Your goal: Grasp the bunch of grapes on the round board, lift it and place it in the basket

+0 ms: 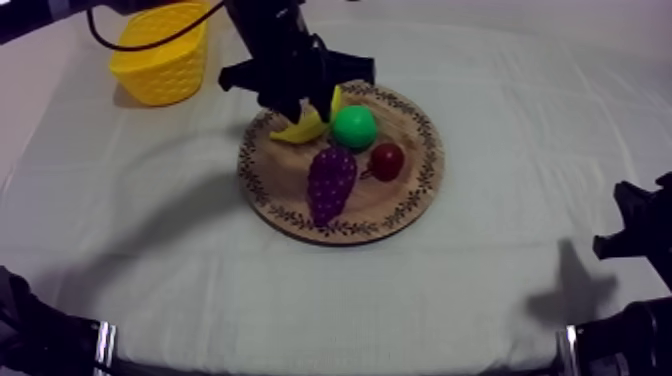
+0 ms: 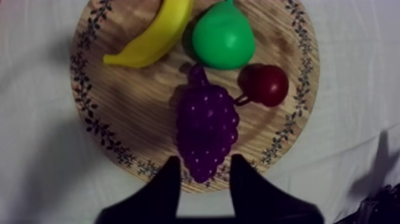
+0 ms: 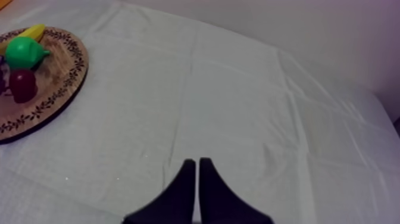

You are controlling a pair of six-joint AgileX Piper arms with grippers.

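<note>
Your left gripper [image 2: 205, 161] sits closest to the lens. Its two black fingers are spread with nothing between them. The tip of the bunch of grapes [image 2: 206, 128] lies just ahead of the fingertips, in line with the gap. But the top view shows the gripper over the banana, and the bunch is not held.

The grapes lie flat on the wooden board [image 2: 128, 113], stem end pointing away from the gripper. Just beside them is the small red fruit [image 2: 265, 84]. Farther out are the pear [image 2: 223, 37] and the banana [image 2: 152, 36], close enough to each other that you should keep the grasp narrow.

The yellow basket [image 1: 160, 55] stands off the board near the left arm, so the carry looks short.

Your right gripper [image 3: 196, 162] has its fingers pressed together on nothing. It is over bare cloth [image 3: 238, 89], well apart from the board and out of the way.
</note>
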